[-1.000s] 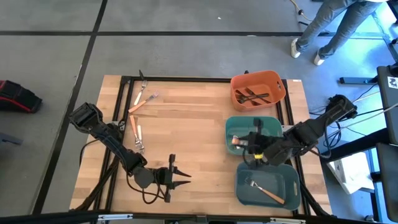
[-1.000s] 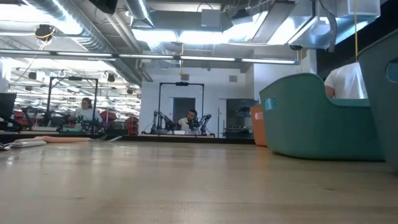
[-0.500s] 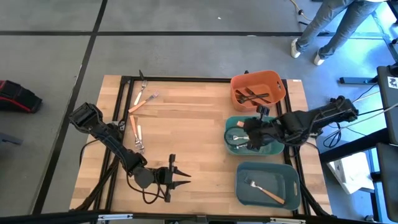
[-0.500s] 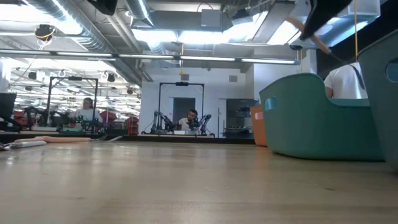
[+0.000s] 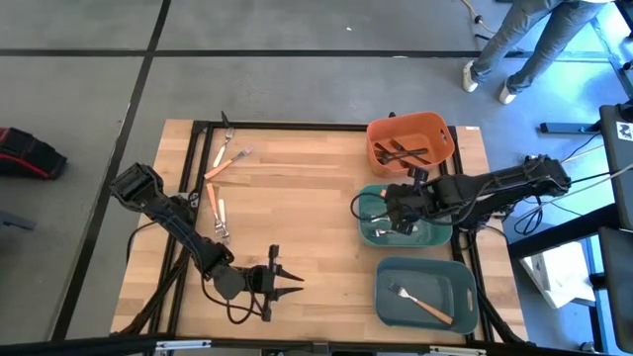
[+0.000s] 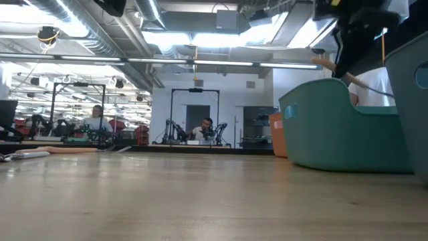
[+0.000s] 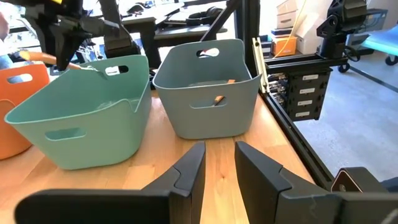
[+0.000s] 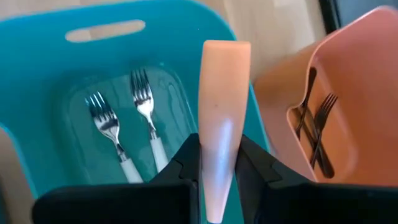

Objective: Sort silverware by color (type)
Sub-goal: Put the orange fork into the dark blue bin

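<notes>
The right gripper point(image 5: 401, 213) hangs over the teal bin point(image 5: 368, 233), the middle of three bins along the worktop's right edge, its fingers point(image 8: 186, 163) closed on the tan handle of a fork point(image 8: 219, 118); the fork's metal end shows beyond the fingers. Two silver forks with pale handles point(image 8: 124, 134) lie side by side on the floor of this teal bin. The orange bin point(image 5: 435, 129) at the far right corner contains dark forks point(image 5: 404, 152), crossed over one another. The grey-blue bin point(image 5: 465, 307) at the near right corner contains one fork with a tan handle point(image 5: 420, 304). Near the far left corner, loose forks point(image 5: 226, 156) lie on the bare wood, with further tan-handled ones point(image 5: 217, 210) just beside the left edge of the worktop point(image 5: 297, 198). The left gripper point(image 5: 289, 282) hovers near the near edge, left of centre, fingers point(image 7: 189, 171) slightly parted and holding nothing. A person point(image 5: 524, 40) stands on the floor beyond the far right corner.
</notes>
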`<control>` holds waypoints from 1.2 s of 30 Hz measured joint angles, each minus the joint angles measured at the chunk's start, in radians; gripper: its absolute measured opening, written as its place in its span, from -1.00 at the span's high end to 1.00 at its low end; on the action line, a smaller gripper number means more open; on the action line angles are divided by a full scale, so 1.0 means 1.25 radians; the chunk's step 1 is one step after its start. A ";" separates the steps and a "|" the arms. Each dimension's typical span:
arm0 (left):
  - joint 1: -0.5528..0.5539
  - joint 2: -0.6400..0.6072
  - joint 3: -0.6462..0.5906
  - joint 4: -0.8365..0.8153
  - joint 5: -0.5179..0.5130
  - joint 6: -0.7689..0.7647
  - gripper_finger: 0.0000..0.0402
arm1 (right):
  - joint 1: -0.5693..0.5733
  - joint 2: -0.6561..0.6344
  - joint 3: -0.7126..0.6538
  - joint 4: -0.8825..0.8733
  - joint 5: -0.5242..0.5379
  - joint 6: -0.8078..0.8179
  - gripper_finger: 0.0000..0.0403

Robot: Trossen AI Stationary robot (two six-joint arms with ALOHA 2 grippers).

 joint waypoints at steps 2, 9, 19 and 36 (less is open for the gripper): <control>0.000 0.000 0.000 0.000 0.000 0.000 0.59 | -0.008 0.000 -0.015 0.011 -0.008 0.000 0.77; 0.000 0.000 0.000 0.000 0.000 0.000 0.59 | -0.017 0.000 -0.050 0.036 -0.011 -0.005 0.77; 0.000 0.000 0.000 0.000 0.000 0.000 0.59 | -0.017 0.000 -0.050 0.062 -0.011 -0.019 0.77; 0.000 0.000 0.000 0.000 0.000 0.000 0.59 | -0.017 0.000 -0.050 0.041 -0.024 -0.015 0.77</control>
